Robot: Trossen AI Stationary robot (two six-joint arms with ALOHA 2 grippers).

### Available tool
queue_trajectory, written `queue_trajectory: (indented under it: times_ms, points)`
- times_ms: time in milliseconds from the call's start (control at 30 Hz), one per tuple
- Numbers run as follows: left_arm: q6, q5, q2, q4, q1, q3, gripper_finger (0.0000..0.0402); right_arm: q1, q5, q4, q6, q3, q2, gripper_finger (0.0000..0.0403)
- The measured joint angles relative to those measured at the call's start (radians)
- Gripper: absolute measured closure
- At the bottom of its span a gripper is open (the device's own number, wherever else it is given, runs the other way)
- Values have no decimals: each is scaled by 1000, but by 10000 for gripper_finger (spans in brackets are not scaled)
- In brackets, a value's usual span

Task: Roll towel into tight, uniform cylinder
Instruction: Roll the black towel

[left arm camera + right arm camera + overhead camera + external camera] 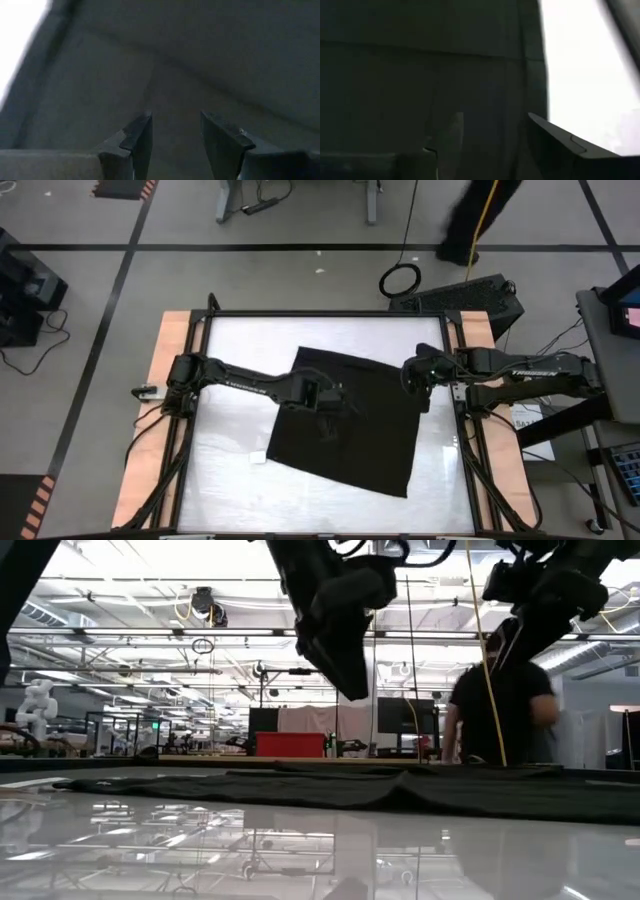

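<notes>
Black cloth, the towel (345, 420), lies spread and skewed on the glossy white tabletop (230, 340), one corner toward the far edge, a small white tag (258, 457) at its near-left edge. It is not yet rolled; a low fold runs along its far part. The left hand (327, 393) hangs over the towel's far-left part, fingers parted and empty. The right hand (420, 380) hangs at the far-right edge, also parted and empty.

Likely trouble: because the cloth sits askew, a roll begun from here could come out cone-shaped or loose. Uneven pinches by the two hands would worsen that. Beyond the tabletop a person (500, 705) stands clear of it.
</notes>
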Motion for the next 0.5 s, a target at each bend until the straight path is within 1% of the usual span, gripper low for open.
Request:
queue_trajectory:
  times_ms: [100,167,300,400,500]
  points:
    - [-24,20,9,79,-26,-36,237,4,-10,25,13,-11,25,214]
    - [-51,22,32,72,-39,-50,237,11,-10,25,25,-11,53,220]
    - [-105,12,107,-17,-49,-52,237,30,-31,71,52,-11,128,232]
    - [-135,-46,153,-99,-47,-52,237,46,-52,100,60,-11,201,238]
    - [-154,-100,170,-146,-47,-49,237,62,-61,135,65,-11,279,242]
